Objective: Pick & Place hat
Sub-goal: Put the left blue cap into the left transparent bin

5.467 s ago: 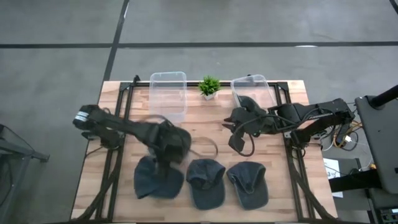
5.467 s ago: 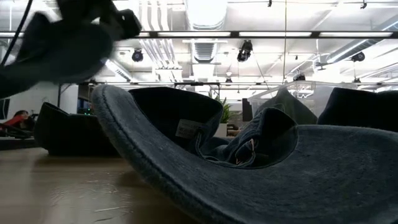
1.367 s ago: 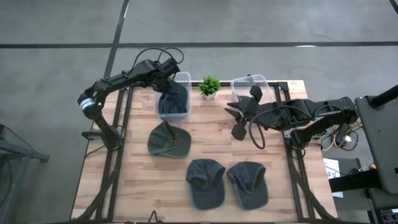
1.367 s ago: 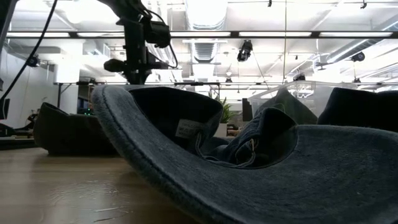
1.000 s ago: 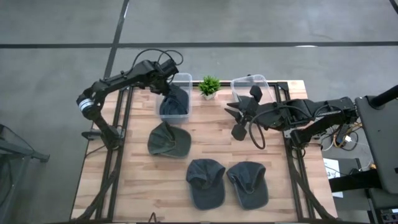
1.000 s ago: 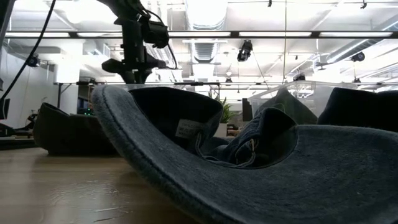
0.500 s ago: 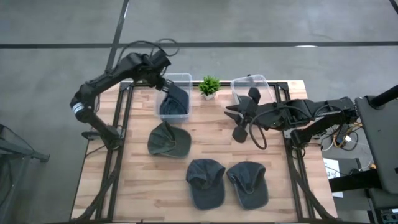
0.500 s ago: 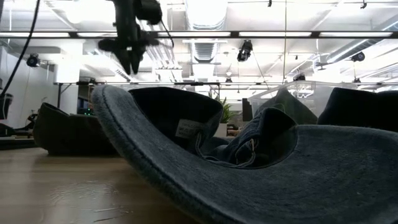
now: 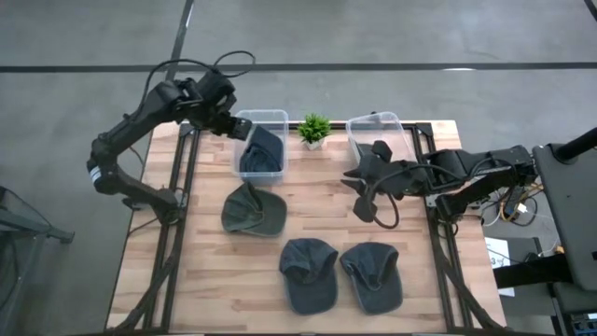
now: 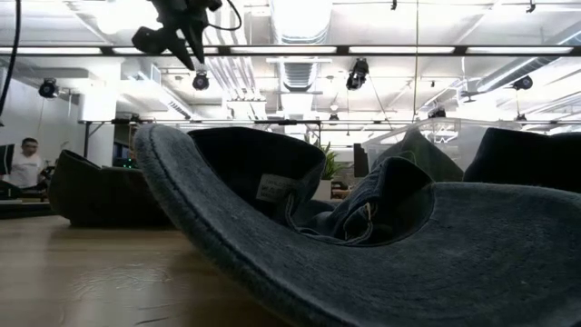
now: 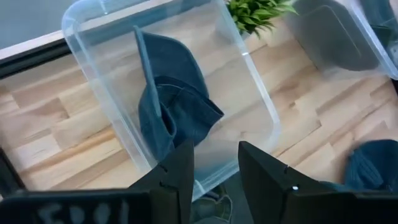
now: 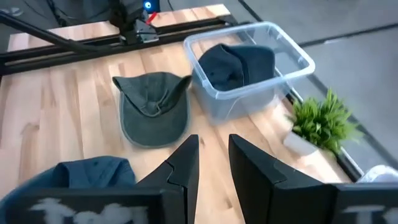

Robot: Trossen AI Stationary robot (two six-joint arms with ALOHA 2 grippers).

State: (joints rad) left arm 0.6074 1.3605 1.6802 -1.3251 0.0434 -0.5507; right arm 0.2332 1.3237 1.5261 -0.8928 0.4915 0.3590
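Observation:
A dark blue hat (image 11: 166,107) lies crumpled in the left clear bin (image 9: 260,119), its crown on the bin floor and its brim standing up inside. My left gripper (image 11: 216,149) hangs open above the bin's far-left corner (image 9: 229,119), holding nothing. A grey-green hat (image 9: 252,211) rests on its crown's open side on the wood, just on the near side of that bin. Two more blue hats (image 9: 308,273) (image 9: 373,276) lie near the front edge. My right gripper (image 12: 213,143) hovers open over the table's middle right (image 9: 357,179), holding nothing.
A clear bin (image 9: 375,131) with a hat in it stands at the far right, with a small potted plant (image 9: 314,129) between the two bins. A blue hat's brim (image 10: 363,272) fills the low view. Bare wood lies between the grey-green hat and my right gripper. A person (image 10: 25,163) shows in the room beyond.
My left gripper has risen and moved from over the table's front left to the left bin. The blue hat is now in the bin, which was empty before.

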